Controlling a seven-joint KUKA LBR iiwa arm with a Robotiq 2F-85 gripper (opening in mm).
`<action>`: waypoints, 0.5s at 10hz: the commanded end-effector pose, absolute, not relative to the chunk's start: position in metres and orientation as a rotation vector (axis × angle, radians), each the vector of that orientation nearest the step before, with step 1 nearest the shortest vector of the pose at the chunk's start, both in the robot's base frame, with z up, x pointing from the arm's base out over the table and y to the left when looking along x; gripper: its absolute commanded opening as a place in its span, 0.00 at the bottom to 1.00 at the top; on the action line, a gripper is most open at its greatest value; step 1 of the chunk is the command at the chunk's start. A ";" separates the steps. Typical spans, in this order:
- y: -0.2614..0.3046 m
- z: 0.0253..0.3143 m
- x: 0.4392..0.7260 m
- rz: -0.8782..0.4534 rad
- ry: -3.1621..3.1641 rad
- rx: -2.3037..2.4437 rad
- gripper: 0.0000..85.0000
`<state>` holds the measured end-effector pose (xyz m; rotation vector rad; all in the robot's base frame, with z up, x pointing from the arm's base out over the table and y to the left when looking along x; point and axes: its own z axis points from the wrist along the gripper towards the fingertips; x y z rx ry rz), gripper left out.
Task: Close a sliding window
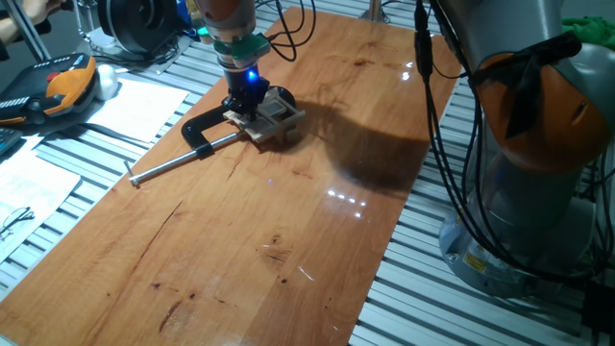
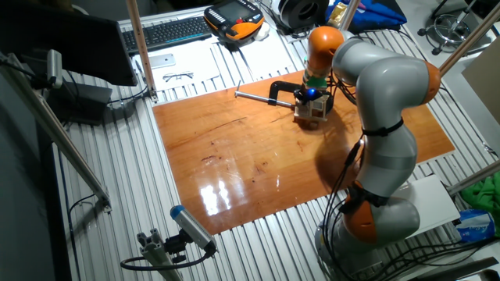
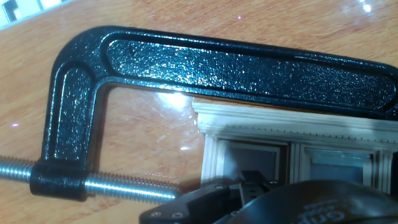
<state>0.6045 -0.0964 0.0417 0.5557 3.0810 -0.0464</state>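
I see the small pale wooden sliding window (image 3: 292,134) lying flat on the brown wooden table (image 1: 288,211), at its far part, with the black cast-iron C-clamp (image 3: 186,59) around it; the steel screw rod (image 1: 178,161) points away over the table. My two-finger gripper (image 1: 252,99) is directly over the window, very close to the frame. The black body of the gripper hides the fingers, so I cannot tell if they are apart or together. Two panes are visible under it.

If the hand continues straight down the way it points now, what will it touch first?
Most likely the sliding window: the hand is directly over its pale frame, beside the black C-clamp. Whether it already touches is unclear.
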 end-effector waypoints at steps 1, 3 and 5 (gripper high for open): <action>-0.096 0.043 0.604 -0.051 3.082 0.556 0.00; -0.096 0.043 0.602 -0.049 3.084 0.556 0.00; -0.095 0.043 0.601 -0.044 3.084 0.556 0.00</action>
